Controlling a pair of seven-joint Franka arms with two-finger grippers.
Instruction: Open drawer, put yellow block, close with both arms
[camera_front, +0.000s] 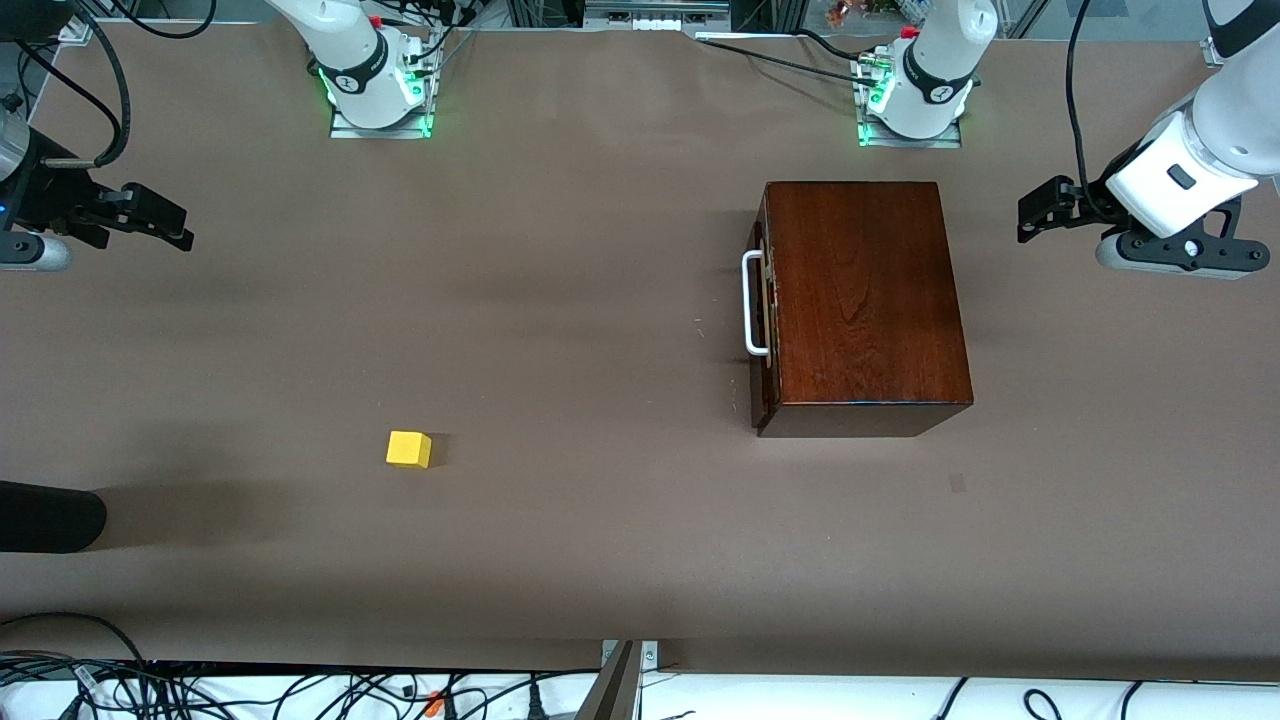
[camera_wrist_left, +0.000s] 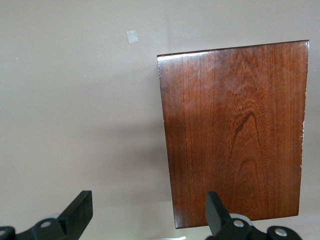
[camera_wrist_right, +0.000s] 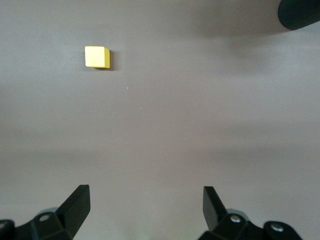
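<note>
Yellow block (camera_front: 408, 449) lies nearest the camera, alone on the bare surface (camera_front: 600, 540) toward the right arm's end, well apart from the box (camera_front: 860, 300). Box stands toward the left arm's end, closer to the arm-base edge; its drawer (camera_front: 762, 310) is shut flush, white handle (camera_front: 752, 303) facing the middle of the surface. Contents of the drawer are hidden. Right tool (camera_front: 165, 222) hangs over the right arm's end edge, fingers spread wide, empty. Left tool (camera_front: 1040, 212) hangs over the left arm's end edge just beside the box, fingers wide, empty. Judgement: no step begun; opening comes first. The next move calls for a tool to hook or pinch the handle and pull straight outward, the box likely needing bracing against sliding.
</note>
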